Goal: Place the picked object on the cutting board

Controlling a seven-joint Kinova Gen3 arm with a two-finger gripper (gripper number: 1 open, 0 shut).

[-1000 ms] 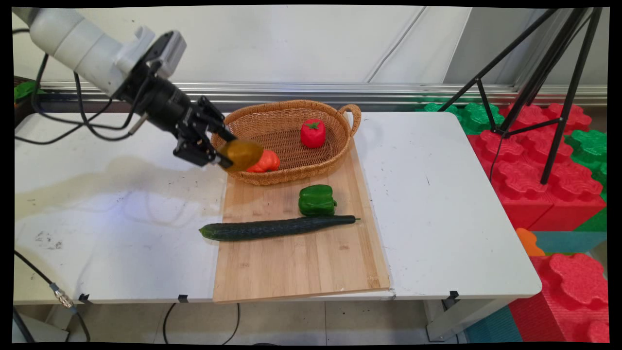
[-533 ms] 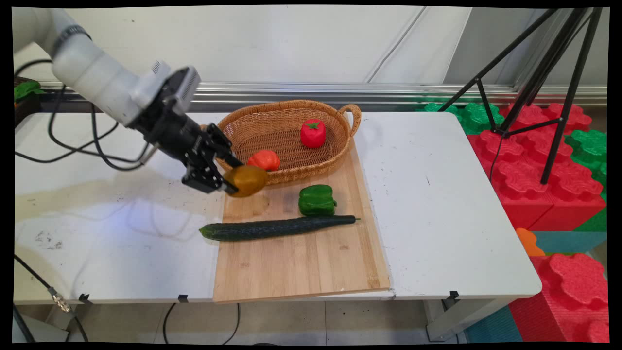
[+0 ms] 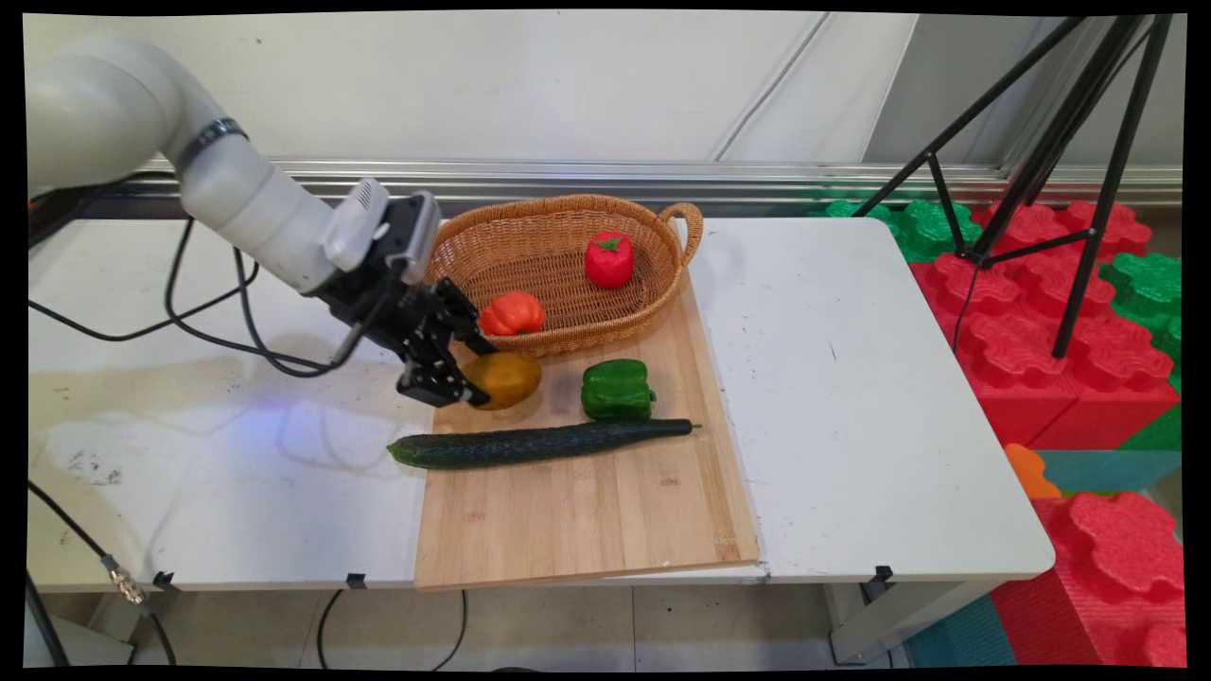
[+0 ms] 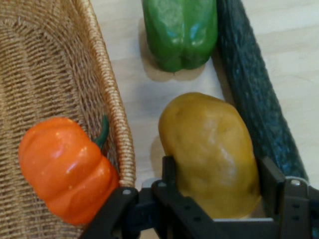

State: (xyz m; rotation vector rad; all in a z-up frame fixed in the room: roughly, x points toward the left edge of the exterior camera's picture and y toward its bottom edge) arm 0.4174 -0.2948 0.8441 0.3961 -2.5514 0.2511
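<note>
Jaws (image 4: 217,184) pinch a brown-yellow potato (image 4: 209,152), one finger (image 4: 168,172) on each flank, low over the wooden board (image 3: 587,501) on the surface. To one side of the jaws: the basket (image 4: 117,114) rim and an orange pepper (image 4: 65,167). To the other: the cucumber (image 4: 256,94). Beyond the tips: the green pepper (image 4: 180,31). Risks: the rounded potato rolling toward the cucumber if let go; a finger clipping the rim.
</note>
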